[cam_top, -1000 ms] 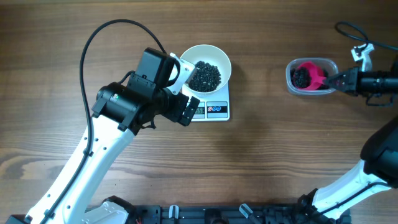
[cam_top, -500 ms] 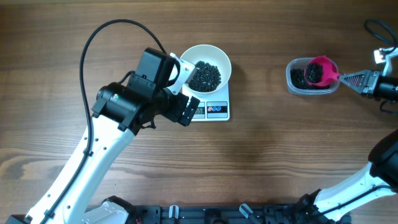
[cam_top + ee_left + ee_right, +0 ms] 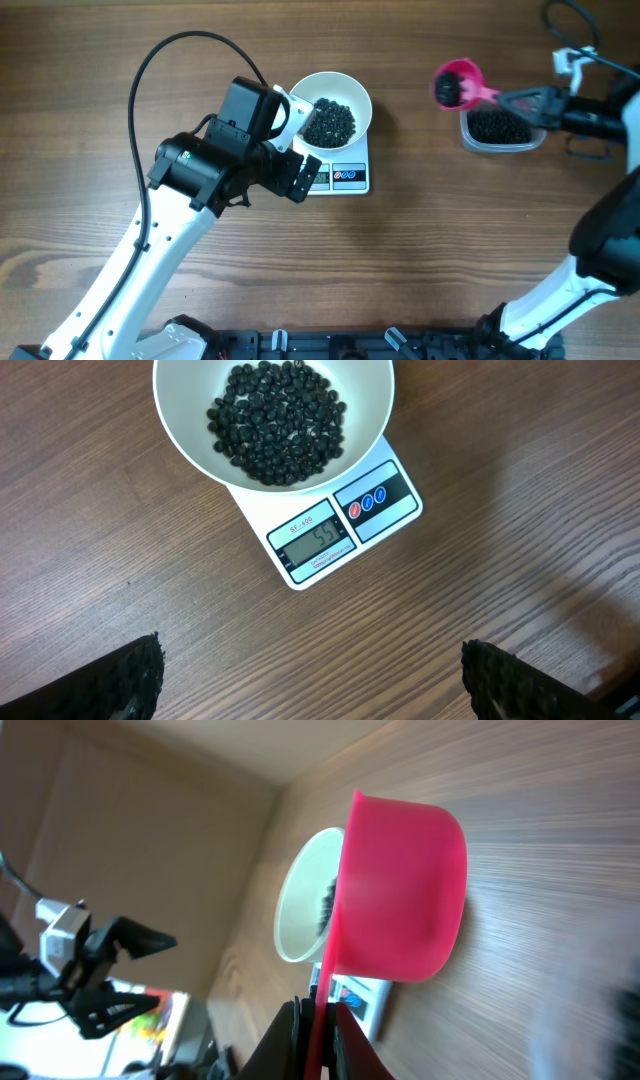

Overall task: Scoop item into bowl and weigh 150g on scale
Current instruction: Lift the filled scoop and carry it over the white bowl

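Overhead: scale (image 3: pixel 340 174) on wood-grain table (image 3: pixel 420 260)

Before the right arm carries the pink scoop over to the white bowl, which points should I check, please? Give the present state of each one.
1. Grip: right gripper shut on pink scoop handle: ok.
2. Load: beans in scoop: ok.
3. Seat: bowl sits on scale: ok.
4. Other arm: left gripper open, holding nothing: ok.
5. Path from scoop to bowl free of things: ok.
6. Target weight reached: not ok; display seems to read 55.
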`<state>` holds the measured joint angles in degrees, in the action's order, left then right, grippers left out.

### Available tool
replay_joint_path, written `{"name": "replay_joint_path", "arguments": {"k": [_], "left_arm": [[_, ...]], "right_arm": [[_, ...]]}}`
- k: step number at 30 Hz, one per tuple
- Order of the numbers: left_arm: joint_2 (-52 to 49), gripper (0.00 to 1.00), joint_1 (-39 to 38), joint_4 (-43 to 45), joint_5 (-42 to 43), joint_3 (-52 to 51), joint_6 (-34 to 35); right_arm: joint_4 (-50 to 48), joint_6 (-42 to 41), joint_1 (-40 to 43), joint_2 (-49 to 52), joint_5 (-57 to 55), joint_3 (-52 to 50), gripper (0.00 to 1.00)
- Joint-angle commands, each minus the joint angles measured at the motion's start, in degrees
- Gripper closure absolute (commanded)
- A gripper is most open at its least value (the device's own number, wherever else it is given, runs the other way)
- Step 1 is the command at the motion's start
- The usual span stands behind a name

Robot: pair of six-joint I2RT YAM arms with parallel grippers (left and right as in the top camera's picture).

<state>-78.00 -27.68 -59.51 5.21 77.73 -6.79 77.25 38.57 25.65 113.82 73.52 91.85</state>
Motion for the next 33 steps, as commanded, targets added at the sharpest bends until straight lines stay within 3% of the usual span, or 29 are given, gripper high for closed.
{"name": "replay_joint_path", "arguments": {"k": [1, 9, 12, 24, 33], "left_arm": [[0.31, 0.00, 0.17, 0.13, -0.35, -0.15, 0.13], [0.31, 0.00, 0.17, 0.13, -0.35, -0.15, 0.13], [0.31, 0.00, 0.17, 0.13, -0.35, -0.15, 0.13], [0.31, 0.00, 0.17, 0.13, -0.35, -0.15, 0.13], [0.31, 0.00, 0.17, 0.13, -0.35, -0.15, 0.13]], "right_arm": [[-3.96, -5.88, -6.43, 0.92, 5.03, 1.16, 0.96], [-27.21, -25.31, -19.39, 0.92, 6.25, 1.16, 0.96], [-35.80, -28.68, -23.34, 0.70, 3.17, 1.14, 0.96], [-39.63, -18.84, -29.97, -2.34, -12.74, 1.14, 0.96], [-38.80, -14.14, -31.54, -9.53, -17.86, 1.14, 0.96]]}}
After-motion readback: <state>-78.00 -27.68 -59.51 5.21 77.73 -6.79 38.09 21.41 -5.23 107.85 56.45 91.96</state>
